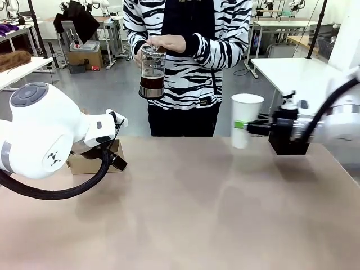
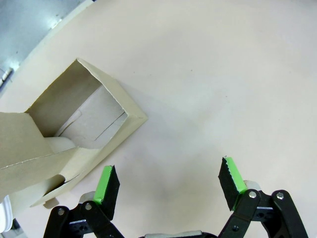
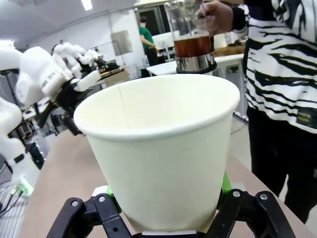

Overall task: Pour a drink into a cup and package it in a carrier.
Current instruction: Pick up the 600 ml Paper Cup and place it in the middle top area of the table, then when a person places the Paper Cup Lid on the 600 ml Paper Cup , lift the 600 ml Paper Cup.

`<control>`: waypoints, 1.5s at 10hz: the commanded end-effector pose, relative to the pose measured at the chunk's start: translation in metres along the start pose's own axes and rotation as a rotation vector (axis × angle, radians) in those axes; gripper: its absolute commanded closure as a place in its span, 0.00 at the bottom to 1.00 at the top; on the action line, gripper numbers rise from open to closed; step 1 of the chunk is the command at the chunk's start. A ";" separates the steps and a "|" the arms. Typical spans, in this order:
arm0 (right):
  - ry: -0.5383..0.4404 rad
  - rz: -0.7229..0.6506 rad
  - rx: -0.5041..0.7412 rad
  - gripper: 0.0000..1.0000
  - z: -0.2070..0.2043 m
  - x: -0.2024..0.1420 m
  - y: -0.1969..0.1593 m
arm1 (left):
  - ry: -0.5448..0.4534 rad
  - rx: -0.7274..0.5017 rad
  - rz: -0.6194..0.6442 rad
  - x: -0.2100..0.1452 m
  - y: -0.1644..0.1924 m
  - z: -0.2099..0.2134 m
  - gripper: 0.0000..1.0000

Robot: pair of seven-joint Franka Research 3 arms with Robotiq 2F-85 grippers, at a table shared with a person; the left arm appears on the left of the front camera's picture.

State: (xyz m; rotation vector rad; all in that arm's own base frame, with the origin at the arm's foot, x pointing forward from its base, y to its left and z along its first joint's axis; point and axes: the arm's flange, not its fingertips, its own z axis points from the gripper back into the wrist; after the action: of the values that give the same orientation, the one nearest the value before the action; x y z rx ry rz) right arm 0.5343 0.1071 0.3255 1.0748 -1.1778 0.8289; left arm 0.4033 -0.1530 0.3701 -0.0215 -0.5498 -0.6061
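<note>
A person at the far side of the table holds up a clear glass jug (image 1: 152,72) with dark brown drink (image 1: 152,84) in its lower part; it also shows in the right wrist view as the jug (image 3: 194,42). My right gripper (image 1: 246,126) is shut on the white paper cup (image 1: 245,119), held upright and open-topped above the table's right side. Up close, the cup (image 3: 161,148) sits between that gripper's green pads (image 3: 225,182). The brown cardboard carrier (image 1: 93,162) rests at the table's left, behind my left arm. My left gripper (image 2: 168,186) hangs open above the table next to the carrier (image 2: 79,131).
The tan table (image 1: 191,208) stretches wide between the arms. The person in a striped top (image 1: 191,56) stands at the far edge, centre. Behind are other tables and boxes.
</note>
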 end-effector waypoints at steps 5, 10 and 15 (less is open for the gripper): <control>-0.056 0.178 -0.097 0.20 -0.098 -0.058 -0.053 | -0.001 -0.002 0.002 0.000 0.001 0.000 0.00; -0.066 0.172 -0.087 0.20 -0.099 -0.064 -0.062 | -0.001 -0.002 0.002 0.000 0.001 0.000 0.00; -0.066 0.172 -0.087 0.20 -0.099 -0.064 -0.062 | -0.001 -0.002 0.002 0.000 0.001 0.000 0.00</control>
State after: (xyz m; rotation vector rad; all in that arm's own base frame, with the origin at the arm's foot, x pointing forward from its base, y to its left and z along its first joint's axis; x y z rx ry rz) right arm 0.6091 0.1834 0.2443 0.9498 -1.3648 0.8704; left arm 0.4033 -0.1529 0.3700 -0.0214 -0.5495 -0.6059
